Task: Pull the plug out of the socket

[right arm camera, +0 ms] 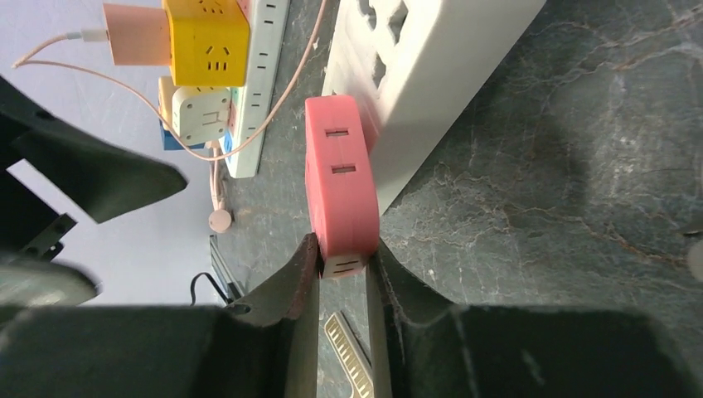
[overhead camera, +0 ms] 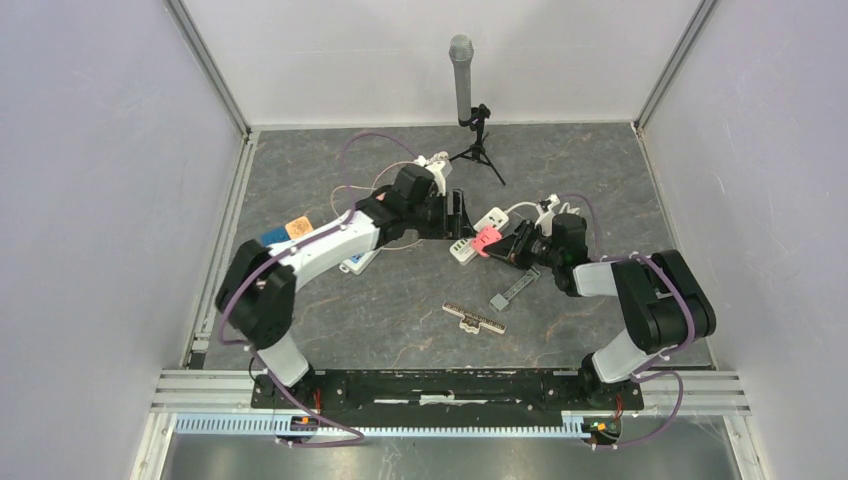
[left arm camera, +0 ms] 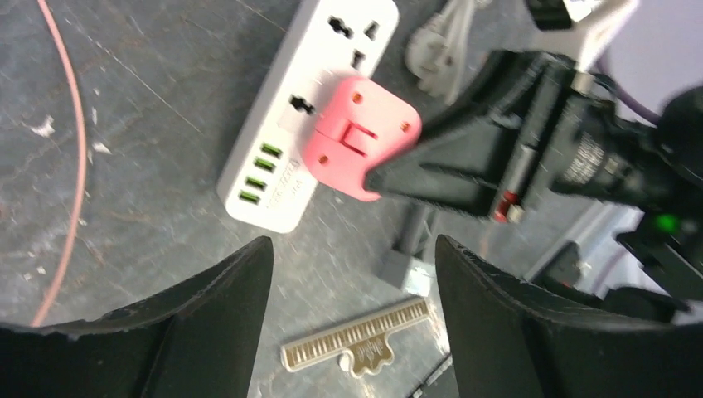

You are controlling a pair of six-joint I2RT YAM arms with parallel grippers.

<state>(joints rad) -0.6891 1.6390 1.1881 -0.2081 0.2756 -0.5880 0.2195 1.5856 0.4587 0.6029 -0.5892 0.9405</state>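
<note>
Pink plug (right arm camera: 341, 178) is clamped in the jaws of the right gripper (right arm camera: 342, 265) — pressed against the white socket strip (left arm camera: 273, 166) near the tabletop's middle. Just above, the left gripper (left arm camera: 352, 245) is moving with jaws spread wide apart.

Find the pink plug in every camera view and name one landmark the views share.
Top external: the plug sits just right of centre, against the power strip.
Left wrist: the plug is upper centre, over the strip's right edge.
Right wrist: the plug stands mid-frame, pinched by the right hand.
Shared landmark: the white power strip, visible in all three views.
</note>
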